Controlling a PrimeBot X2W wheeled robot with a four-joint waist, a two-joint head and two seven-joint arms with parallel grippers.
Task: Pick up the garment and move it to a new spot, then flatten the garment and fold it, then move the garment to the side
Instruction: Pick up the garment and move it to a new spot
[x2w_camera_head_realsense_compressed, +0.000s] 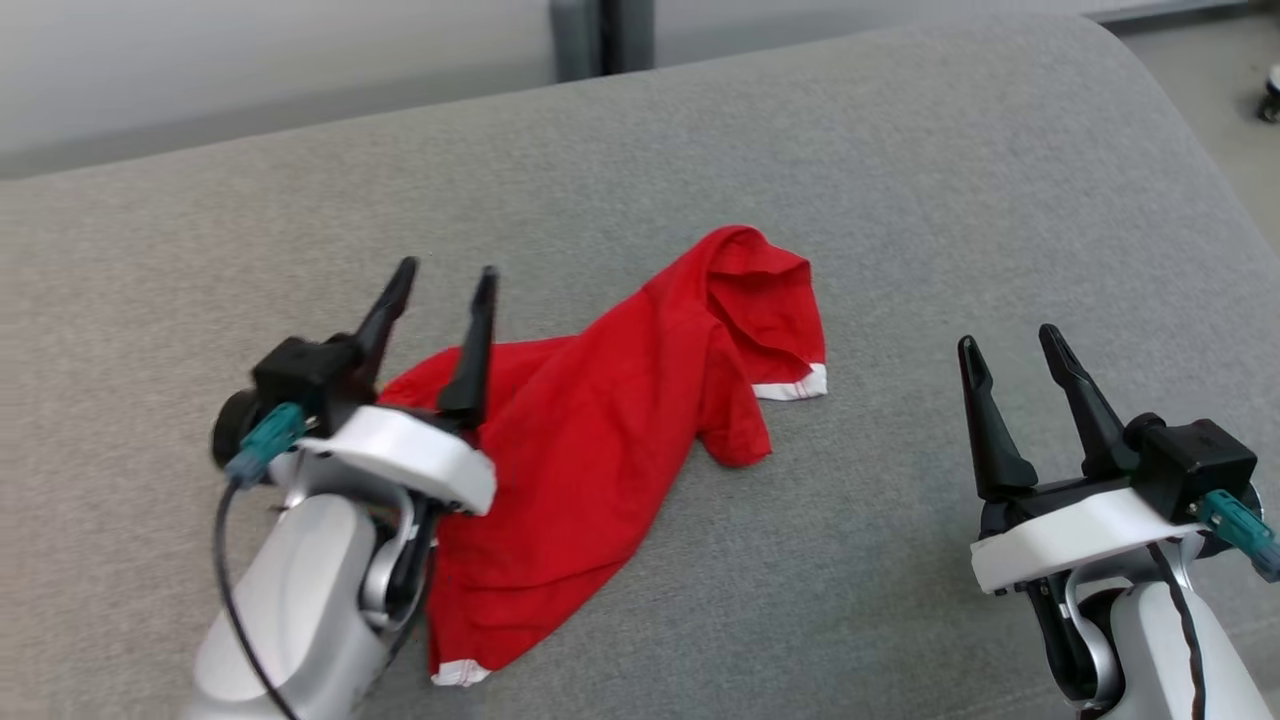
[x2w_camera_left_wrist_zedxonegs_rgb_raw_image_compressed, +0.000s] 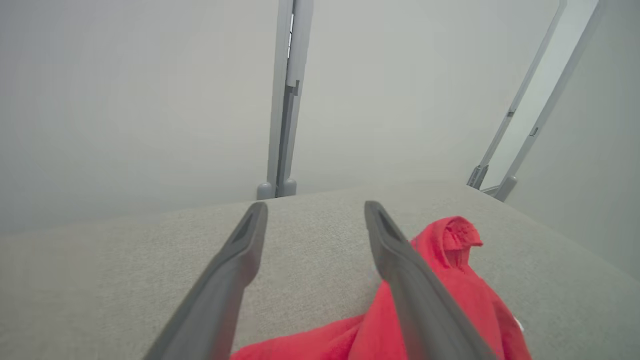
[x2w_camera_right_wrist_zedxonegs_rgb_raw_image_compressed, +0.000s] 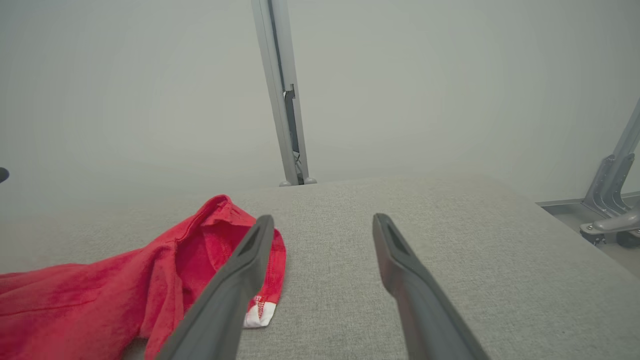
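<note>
On grey cushion (x2w_camera_head_realsense_compressed: 900, 180): red garment (x2w_camera_head_realsense_compressed: 600, 420), crumpled, lying centre-left. Left gripper (x2w_camera_head_realsense_compressed: 446, 268): fingers apart, empty, over garment's left edge. Right gripper (x2w_camera_head_realsense_compressed: 1008, 340): fingers apart, empty, well apart from garment. Risk: pinching doubled layers likely drags cloth bunched, hindering flattening.

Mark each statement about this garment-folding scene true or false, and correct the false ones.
1. The red garment lies crumpled on the grey surface. True.
2. The left tool is shut on the garment. False: its fingers stand apart with nothing between them.
3. The right tool is open and apart from the garment. True.
4. The garment is folded into a neat square. False: it is bunched and unfolded, with a sleeve doubled over.
5. The garment is plain red all over. False: it has white trim at a sleeve edge and at the hem.
</note>
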